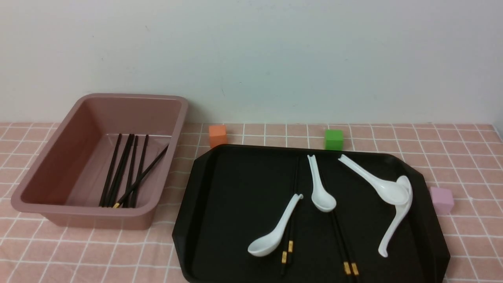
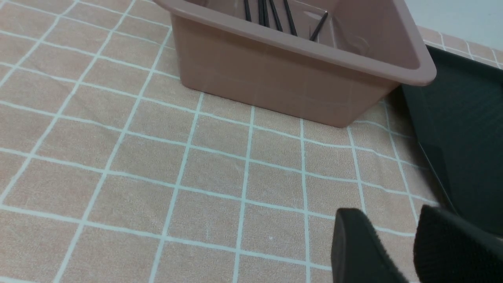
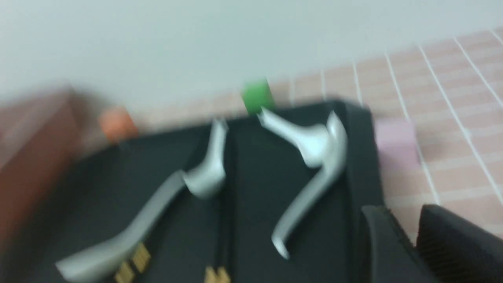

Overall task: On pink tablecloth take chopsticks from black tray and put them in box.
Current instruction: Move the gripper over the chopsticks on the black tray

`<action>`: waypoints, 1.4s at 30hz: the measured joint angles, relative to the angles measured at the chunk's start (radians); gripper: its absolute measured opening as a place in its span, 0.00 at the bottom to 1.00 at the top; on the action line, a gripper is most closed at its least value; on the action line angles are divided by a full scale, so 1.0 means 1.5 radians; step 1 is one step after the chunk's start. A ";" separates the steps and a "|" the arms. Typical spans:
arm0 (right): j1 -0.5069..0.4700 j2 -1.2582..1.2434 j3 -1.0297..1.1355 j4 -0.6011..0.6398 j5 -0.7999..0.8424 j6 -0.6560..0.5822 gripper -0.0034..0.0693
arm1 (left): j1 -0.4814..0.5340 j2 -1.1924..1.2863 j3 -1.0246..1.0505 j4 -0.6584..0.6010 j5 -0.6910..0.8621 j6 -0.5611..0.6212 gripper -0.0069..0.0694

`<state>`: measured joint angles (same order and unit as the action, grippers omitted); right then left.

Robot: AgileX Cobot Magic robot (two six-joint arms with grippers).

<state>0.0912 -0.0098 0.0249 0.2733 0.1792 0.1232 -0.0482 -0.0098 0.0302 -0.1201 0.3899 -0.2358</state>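
Pink tablecloth [image 1: 463, 157], black tray [image 1: 235, 188] toward right edge, chopsticks [image 1: 342, 245] running front-to-back, gold bands [image 1: 347, 268] frontward; left gripper [image 2: 393, 214] and right gripper [image 3: 404, 210] parted, empty

The tablecloth [image 1: 78, 255] is showing pink, crossed by a grid of thin white lines. The box [image 1: 47, 204] is showing dusty pink and the tray [image 1: 235, 188] is showing matte black. The chopsticks [image 1: 141, 176] are showing black with small gold bands, while the spoons [image 1: 323, 200] are shining plain white. An orange cube [image 1: 217, 135], a green cube [image 1: 334, 139] and a pale lilac cube [image 1: 441, 199] are adding plain colour
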 joint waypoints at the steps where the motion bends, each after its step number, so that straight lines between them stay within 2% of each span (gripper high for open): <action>1: 0.000 0.000 0.000 0.008 -0.008 0.001 0.28 | 0.000 0.000 0.000 0.000 0.000 0.000 0.40; 5: 0.000 0.000 0.000 0.080 -0.073 0.003 0.28 | 0.000 0.000 0.000 0.000 0.000 0.000 0.40; 8: 0.000 0.000 -0.007 0.112 -0.070 0.004 0.28 | 0.000 0.000 0.000 0.000 0.000 0.000 0.40; 12: 0.000 0.078 -0.135 0.119 0.065 -0.011 0.24 | 0.000 0.000 0.000 0.000 0.000 0.000 0.40; 16: 0.000 0.277 -0.317 0.075 0.287 -0.064 0.13 | 0.000 0.000 0.000 0.000 0.000 0.000 0.40; 18: 0.000 0.344 -0.364 0.062 0.353 -0.078 0.10 | 0.000 0.000 0.000 0.000 0.000 0.000 0.40; 19: 0.000 0.439 -0.422 0.038 0.430 -0.093 0.06 | 0.000 0.000 0.000 0.000 0.000 0.000 0.40; 23: 0.000 0.612 -0.503 0.020 0.498 -0.113 0.05 | 0.000 0.000 0.000 0.000 0.000 0.000 0.40; 26: 0.013 0.688 -0.538 0.020 0.502 -0.114 0.05 | 0.000 0.000 0.000 0.000 0.000 0.000 0.40; 28: 0.040 0.741 -0.564 0.020 0.499 -0.114 0.05 | 0.000 0.000 0.000 0.000 0.000 0.000 0.40; 30: 0.104 0.807 -0.601 0.018 0.487 -0.092 0.05 | 0.000 0.000 0.000 0.000 0.000 0.000 0.40; 33: 0.181 0.878 -0.651 -0.008 0.484 -0.035 0.06 | 0.000 0.000 0.000 0.000 0.000 0.000 0.40; 34: 0.189 0.883 -0.658 -0.014 0.483 -0.030 0.06 | 0.000 0.000 0.000 0.000 0.000 0.000 0.40; 37: 0.235 0.959 -0.698 -0.067 0.482 0.051 0.13 | 0.000 0.000 0.000 0.000 0.000 0.000 0.40; 38: 0.247 0.988 -0.708 -0.089 0.480 0.080 0.17 | 0.000 0.000 0.000 0.000 0.000 0.000 0.40; 39: 0.248 0.997 -0.711 -0.092 0.480 0.090 0.18 | 0.000 0.000 0.000 0.000 0.000 0.000 0.40; 42: 0.260 1.076 -0.725 -0.118 0.467 0.141 0.35 | 0.000 0.000 0.000 0.000 0.000 0.000 0.40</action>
<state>0.4809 1.6045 -1.0632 0.0964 0.8792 0.3354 -0.0482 -0.0098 0.0302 -0.1201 0.3899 -0.2358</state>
